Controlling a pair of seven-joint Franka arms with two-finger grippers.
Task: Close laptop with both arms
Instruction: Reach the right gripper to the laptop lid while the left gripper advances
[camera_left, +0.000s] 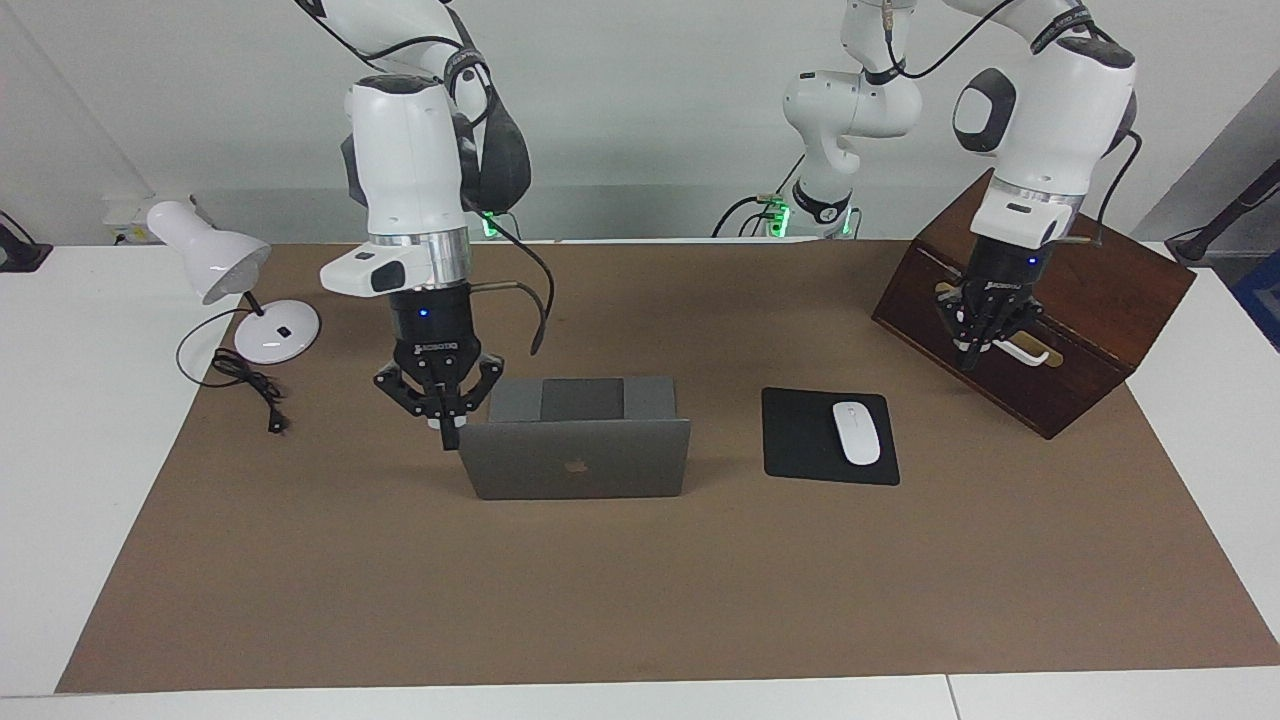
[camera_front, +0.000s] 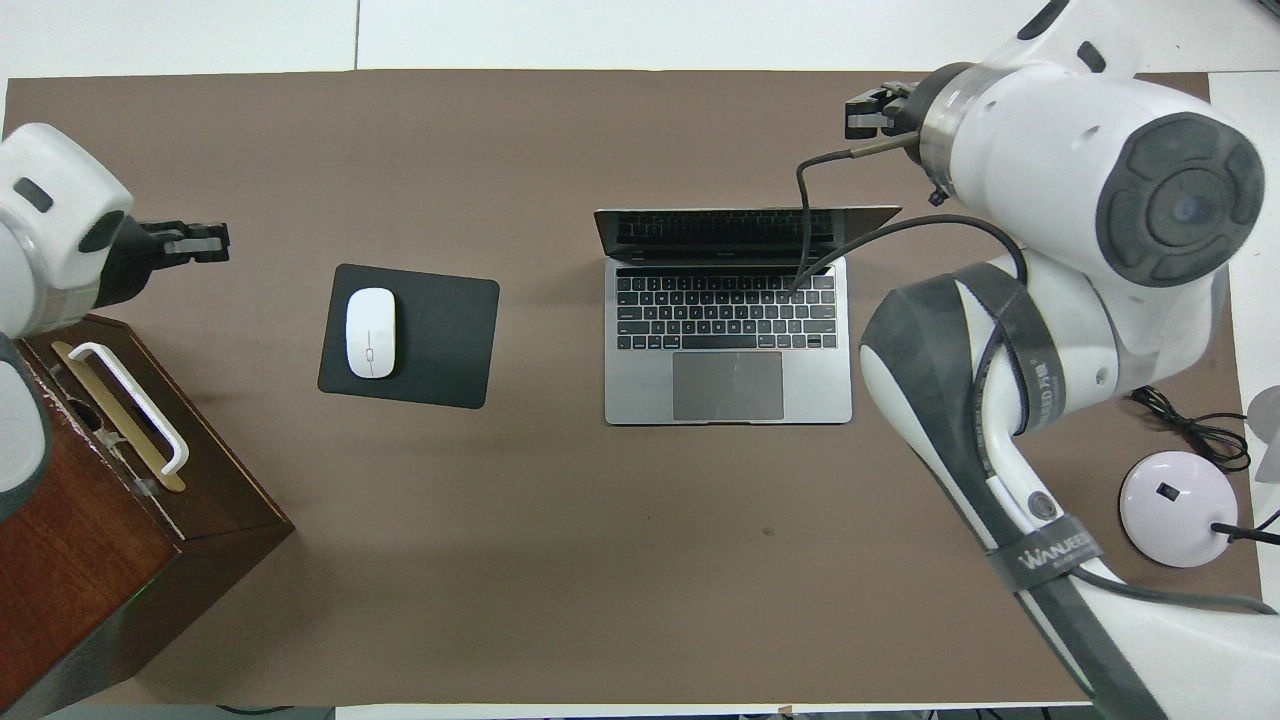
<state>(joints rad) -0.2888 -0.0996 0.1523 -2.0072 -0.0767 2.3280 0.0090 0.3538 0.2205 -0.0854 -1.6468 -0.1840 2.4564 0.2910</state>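
The silver-grey laptop stands open in the middle of the brown mat, its lid with the apple logo upright and turned away from the robots. My right gripper hangs shut, pointing down, right beside the lid's upper corner at the right arm's end; I cannot tell whether it touches. My left gripper is shut and empty, over the mat just past the front corner of the wooden box, well away from the laptop.
A black mouse pad with a white mouse lies beside the laptop toward the left arm's end. The wooden box stands at that end. A white desk lamp and its cable stand at the right arm's end.
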